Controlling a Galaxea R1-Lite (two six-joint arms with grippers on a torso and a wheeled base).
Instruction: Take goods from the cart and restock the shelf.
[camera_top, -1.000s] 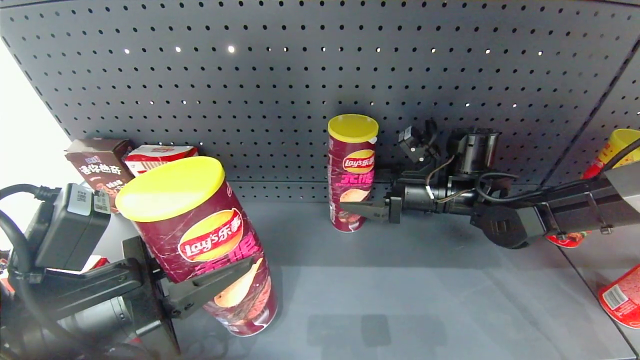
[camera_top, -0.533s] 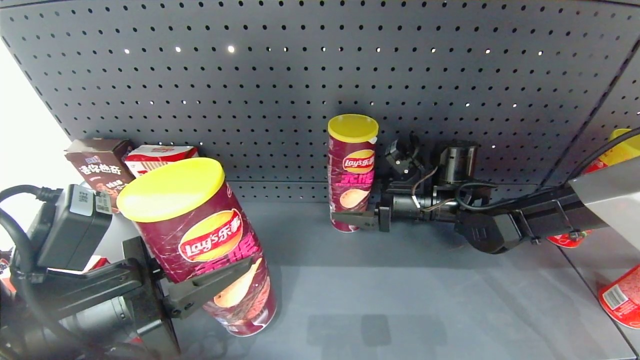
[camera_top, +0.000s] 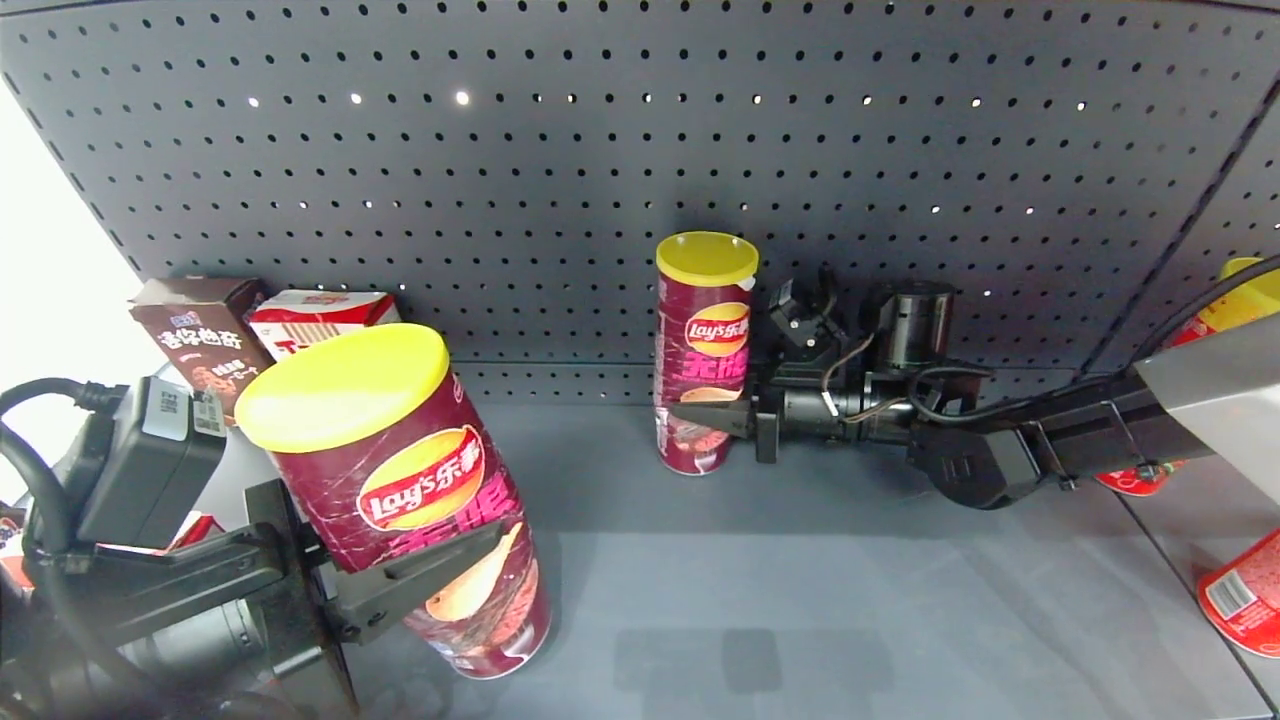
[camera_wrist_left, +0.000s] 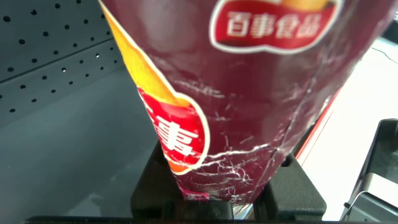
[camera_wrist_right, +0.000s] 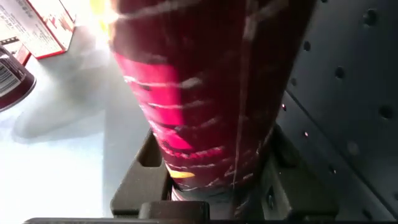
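My left gripper sits low and close in. Its fingers are clamped across the lower half of a tilted chip can, one finger in front and the other behind it. My right arm is stretched far forward, forearm near level. The right gripper is closed on a second chip can, which stands upright between the fingers, held below its middle.
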